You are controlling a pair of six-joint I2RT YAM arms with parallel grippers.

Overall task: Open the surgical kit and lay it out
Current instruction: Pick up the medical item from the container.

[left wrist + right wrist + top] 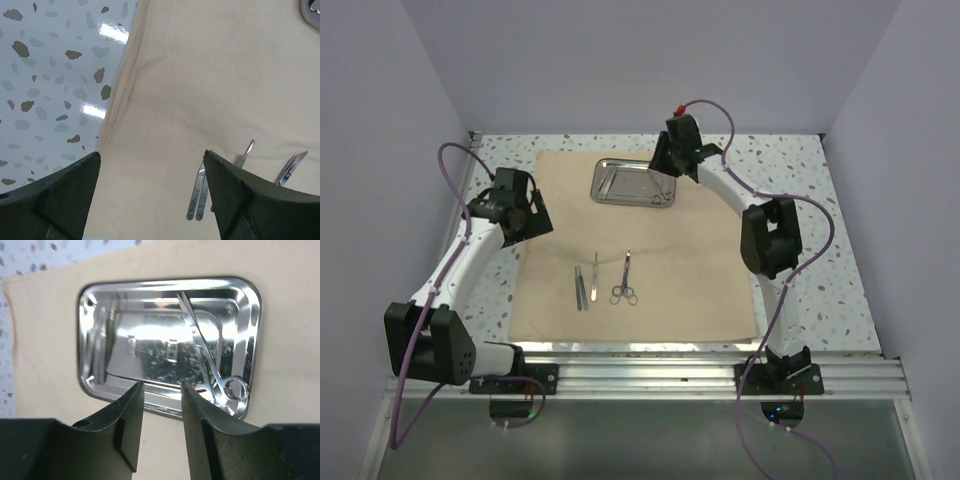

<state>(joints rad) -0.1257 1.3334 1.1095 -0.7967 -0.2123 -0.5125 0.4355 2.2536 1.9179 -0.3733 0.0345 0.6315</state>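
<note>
A beige cloth is seen from above, spread flat over the middle of a speckled white table. A shiny steel tray is set on the far part of the cloth. Nearer the middle, three slim instruments are laid side by side: tweezers on the left, a thin handle next to them, and ring-handled scissors on the right.

A second pair of scissors, lying inside the tray along its right side with the rings at the near corner, is shown clearly only by the right wrist camera. From that camera the right gripper is seen hanging above the tray, its fingers parted by a narrow gap with nothing between them.

The left edge of the cloth, slightly rumpled against the table, is shown by the left wrist camera. There the left gripper is held spread wide and empty above the cloth, with the tweezers just beside its right finger.

The table is enclosed by plain pale lilac walls, and a metal rail is fixed along its near edge, where both arms are bolted.
</note>
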